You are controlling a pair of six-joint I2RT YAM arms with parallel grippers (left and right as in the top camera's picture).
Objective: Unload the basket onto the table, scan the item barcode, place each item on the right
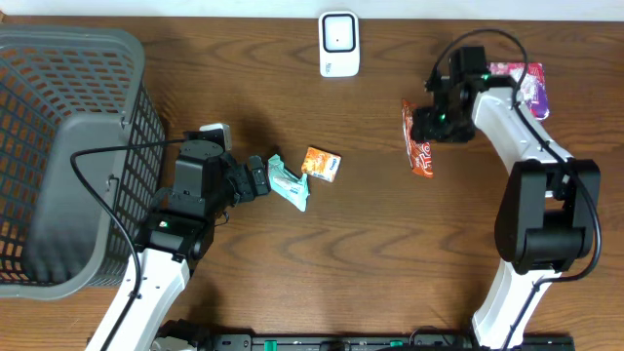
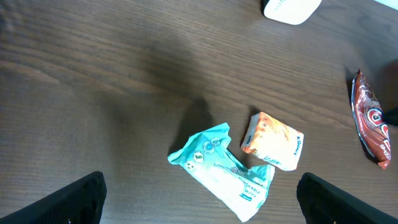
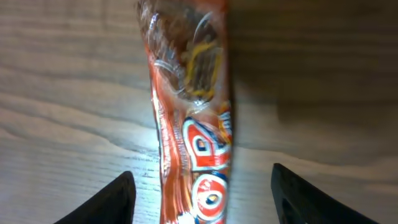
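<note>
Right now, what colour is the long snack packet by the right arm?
The packet is orange-red with white and dark markings, clearest in the right wrist view.

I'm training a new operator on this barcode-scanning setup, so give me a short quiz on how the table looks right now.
1. True or false: the teal packet lies inside the basket.
2. What lies between the fingers of the right gripper? A. the red snack packet B. an orange box C. a white scanner
3. Fill in: the left gripper has its jaws ____.
Key: 1 false; 2 A; 3 open.
</note>
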